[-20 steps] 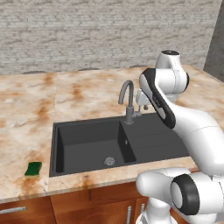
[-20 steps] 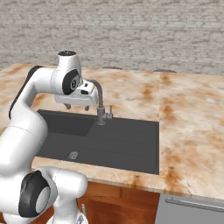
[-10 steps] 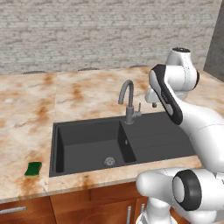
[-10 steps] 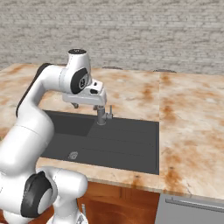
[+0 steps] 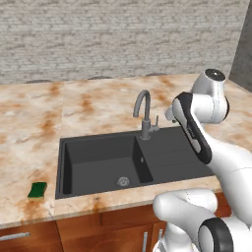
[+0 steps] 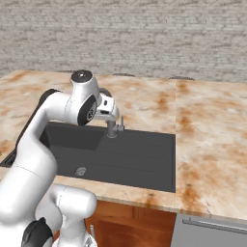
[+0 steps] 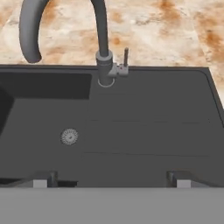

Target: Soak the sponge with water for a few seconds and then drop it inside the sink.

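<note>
The green sponge (image 5: 37,189) lies on the marble counter, left of the sink's front corner and far from my hand. The dark sink (image 5: 172,153) has its deep basin on the left, with a round drain (image 5: 123,181), and a flat drainboard on the right. My gripper (image 7: 111,180) hangs open and empty above the drainboard (image 7: 148,109), just right of the grey curved faucet (image 5: 142,112). In the hand view the faucet (image 7: 103,41) and its small lever (image 7: 126,57) stand straight ahead. No water shows at the spout.
A brick wall (image 5: 113,39) runs along the back of the counter. Bare marble counter (image 6: 212,140) stretches right of the sink and also to its left (image 5: 29,133). My own forearm (image 5: 194,133) crosses above the drainboard.
The upper arm and elbow have swung right, and the hand has shifted slightly right of the faucet. The jaws have stayed wide open. The sponge has not moved.
</note>
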Controlling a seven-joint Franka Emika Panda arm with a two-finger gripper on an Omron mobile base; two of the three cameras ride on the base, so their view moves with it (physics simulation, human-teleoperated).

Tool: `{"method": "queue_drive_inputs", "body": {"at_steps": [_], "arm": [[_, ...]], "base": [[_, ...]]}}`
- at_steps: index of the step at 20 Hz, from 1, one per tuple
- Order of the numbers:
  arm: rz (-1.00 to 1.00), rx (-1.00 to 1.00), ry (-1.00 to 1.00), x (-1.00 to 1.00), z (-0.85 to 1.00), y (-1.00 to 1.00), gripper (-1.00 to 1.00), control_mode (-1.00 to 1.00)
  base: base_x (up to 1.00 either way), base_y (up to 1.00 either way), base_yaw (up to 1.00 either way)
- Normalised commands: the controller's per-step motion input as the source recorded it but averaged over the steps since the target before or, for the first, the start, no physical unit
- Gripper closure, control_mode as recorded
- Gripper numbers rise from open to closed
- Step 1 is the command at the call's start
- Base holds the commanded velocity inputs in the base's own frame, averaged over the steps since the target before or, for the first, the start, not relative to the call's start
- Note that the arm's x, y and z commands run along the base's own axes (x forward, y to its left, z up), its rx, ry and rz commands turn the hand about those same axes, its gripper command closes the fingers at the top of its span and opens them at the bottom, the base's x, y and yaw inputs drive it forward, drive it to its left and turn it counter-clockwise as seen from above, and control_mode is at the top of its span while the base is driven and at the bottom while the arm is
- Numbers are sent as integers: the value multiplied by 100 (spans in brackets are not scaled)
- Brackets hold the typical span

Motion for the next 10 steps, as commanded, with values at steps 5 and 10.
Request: {"method": "queue_drive_inputs", "body": {"at_steps": [5, 10], "arm": [[0, 0, -29, 0, -6, -8, -100, -100], [1, 0, -23, 0, -3, -4, -100, -100]], "base": [[0, 0, 0], [0, 0, 0]]}}
